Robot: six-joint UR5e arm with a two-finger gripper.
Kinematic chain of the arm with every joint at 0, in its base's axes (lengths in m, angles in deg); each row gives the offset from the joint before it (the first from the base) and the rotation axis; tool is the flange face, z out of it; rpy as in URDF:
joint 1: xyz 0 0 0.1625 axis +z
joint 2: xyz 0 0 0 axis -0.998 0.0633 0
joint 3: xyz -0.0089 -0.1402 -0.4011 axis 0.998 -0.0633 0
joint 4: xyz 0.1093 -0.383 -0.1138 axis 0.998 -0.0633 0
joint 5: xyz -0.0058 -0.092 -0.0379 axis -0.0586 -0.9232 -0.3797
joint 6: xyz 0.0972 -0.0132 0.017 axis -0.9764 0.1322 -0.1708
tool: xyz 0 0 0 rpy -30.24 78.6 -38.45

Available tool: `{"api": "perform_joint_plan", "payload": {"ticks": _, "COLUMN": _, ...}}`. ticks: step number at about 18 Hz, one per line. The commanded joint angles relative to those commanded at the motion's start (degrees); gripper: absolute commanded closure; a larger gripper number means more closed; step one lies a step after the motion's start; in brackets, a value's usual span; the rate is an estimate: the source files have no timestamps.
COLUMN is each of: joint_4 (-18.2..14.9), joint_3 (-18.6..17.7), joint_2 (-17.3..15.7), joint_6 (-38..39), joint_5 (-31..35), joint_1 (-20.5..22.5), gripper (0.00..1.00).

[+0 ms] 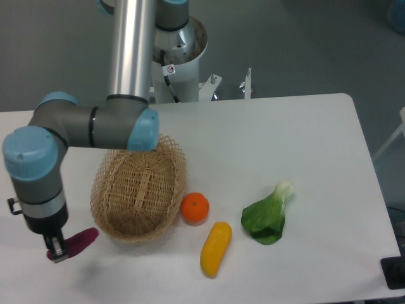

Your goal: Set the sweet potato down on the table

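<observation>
Sweet potato (77, 242), magenta and tapered, sits clamped in the gripper (57, 254) at its left end, well above the white table (304, 145); the fingers are mostly hidden below the wrist. Just right of the gripper stands the wicker basket (139, 190); farther right lie an orange fruit (195, 207), a yellow vegetable (215, 248) and a leafy green (267, 215).

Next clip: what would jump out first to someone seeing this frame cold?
The big silver and blue arm sweeping over the left of the table dominates. Its gripper at the front left corner is shut on the purple sweet potato, well above the surface. Next come the empty wicker basket just right of it, then the orange fruit, yellow vegetable and leafy green in a row further right.
</observation>
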Motion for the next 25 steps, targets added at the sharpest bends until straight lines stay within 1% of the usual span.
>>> {"api": "perform_joint_plan", "payload": {"ticks": 2, "joint_4": 0.0, "joint_3": -1.49, "joint_2": 0.7, "joint_6": -0.17, "joint_5": 0.0, "joint_1": -1.23, "gripper": 0.91}}
{"api": "perform_joint_plan", "payload": {"ticks": 5, "joint_4": 0.61, "joint_3": -5.27, "joint_2": 0.71, "joint_6": -0.18, "joint_5": 0.09, "joint_1": -1.5, "gripper": 0.91}}
{"api": "perform_joint_plan", "payload": {"ticks": 7, "joint_4": 1.4, "joint_3": -5.45, "joint_2": 1.58, "joint_6": 0.44, "joint_5": 0.09, "joint_1": -1.58, "gripper": 0.89}}
{"api": "perform_joint_plan", "payload": {"ticks": 9, "joint_4": 2.45, "joint_3": -5.01, "joint_2": 2.72, "joint_6": 2.71, "joint_5": 0.26, "joint_1": -2.02, "gripper": 0.85}}
{"api": "perform_joint_plan", "payload": {"ticks": 12, "joint_4": 2.99, "joint_3": -5.01, "joint_2": 3.52, "joint_6": 3.34, "joint_5": 0.35, "joint_1": -2.29, "gripper": 0.71}}
{"api": "perform_joint_plan", "payload": {"ticks": 14, "joint_4": 3.07, "joint_3": -5.01, "joint_2": 3.61, "joint_6": 3.17, "joint_5": 0.35, "joint_1": -2.38, "gripper": 0.58}}
{"api": "perform_joint_plan", "payload": {"ticks": 16, "joint_4": 3.34, "joint_3": -5.01, "joint_2": 3.52, "joint_6": 2.99, "joint_5": 0.35, "joint_1": -2.38, "gripper": 0.48}}
{"api": "perform_joint_plan", "payload": {"ticks": 17, "joint_4": 3.43, "joint_3": -5.01, "joint_2": 3.52, "joint_6": 2.99, "joint_5": 0.35, "joint_1": -2.38, "gripper": 0.37}}
{"api": "perform_joint_plan", "payload": {"ticks": 18, "joint_4": 3.34, "joint_3": -5.01, "joint_2": 3.34, "joint_6": 3.08, "joint_5": 0.35, "joint_1": -2.38, "gripper": 0.16}}
{"api": "perform_joint_plan", "payload": {"ticks": 19, "joint_4": 3.34, "joint_3": -4.92, "joint_2": 2.91, "joint_6": 3.16, "joint_5": 0.35, "joint_1": -2.38, "gripper": 0.02}}
{"api": "perform_joint_plan", "payload": {"ticks": 20, "joint_4": 3.34, "joint_3": -4.92, "joint_2": 2.47, "joint_6": 3.25, "joint_5": 0.35, "joint_1": -2.38, "gripper": 0.0}}
{"api": "perform_joint_plan", "payload": {"ticks": 25, "joint_4": 3.16, "joint_3": -5.89, "joint_2": -0.69, "joint_6": 3.6, "joint_5": 0.61, "joint_1": -1.94, "gripper": 0.0}}
